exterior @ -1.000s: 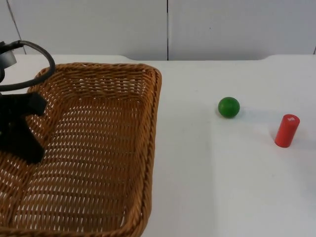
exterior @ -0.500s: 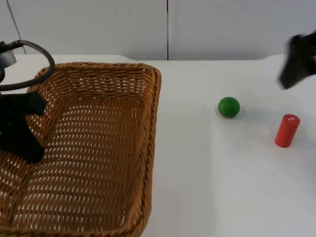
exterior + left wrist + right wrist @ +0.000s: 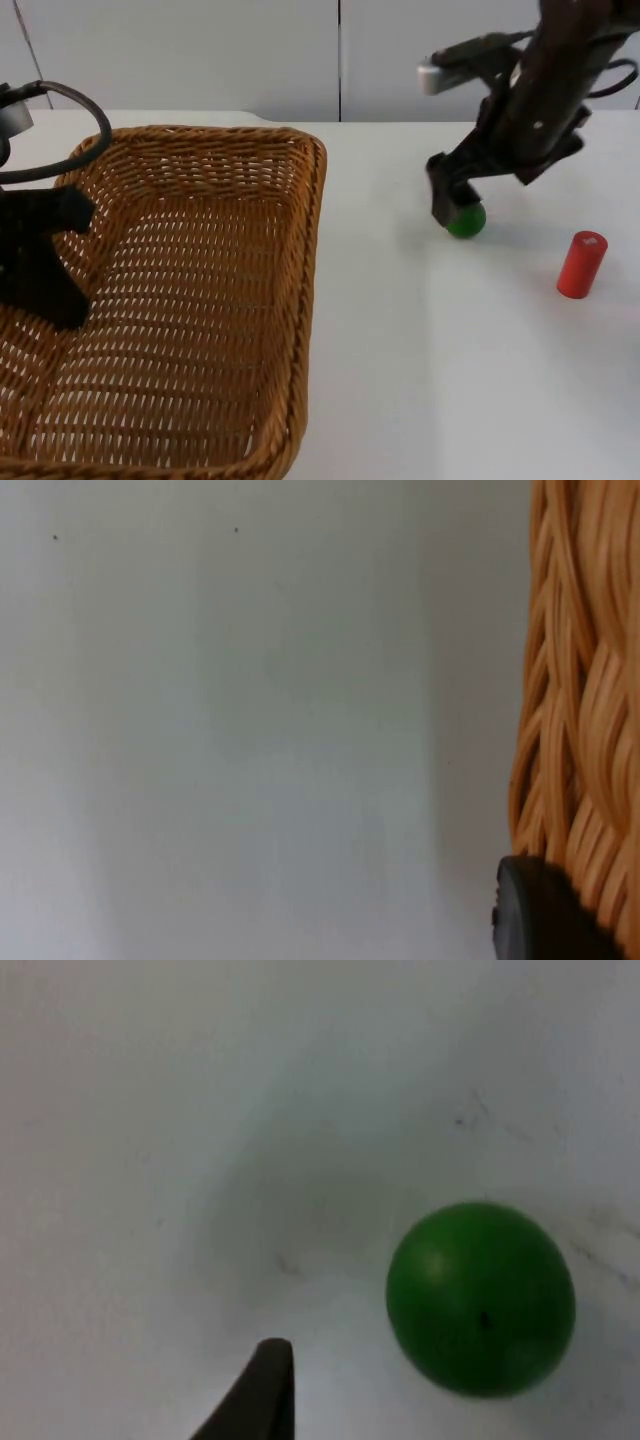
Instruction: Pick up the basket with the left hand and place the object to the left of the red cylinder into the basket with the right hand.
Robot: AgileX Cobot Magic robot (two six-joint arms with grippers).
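Now, right claw (image 3: pixel 452 200): just above the ball (image 3: pixel 465 219), opening unclear.
Left claw (image 3: pixel 40 265): gripped the basket (image 3: pixel 200 300) rim.
Ball: likely smooth, rolls; grip across middle.

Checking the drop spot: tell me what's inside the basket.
The basket shows only bare wicker weave inside. Its near-left part is covered by the left gripper, clamped on the left rim. The ball sits on the table, the right gripper over it, beside the red cylinder.
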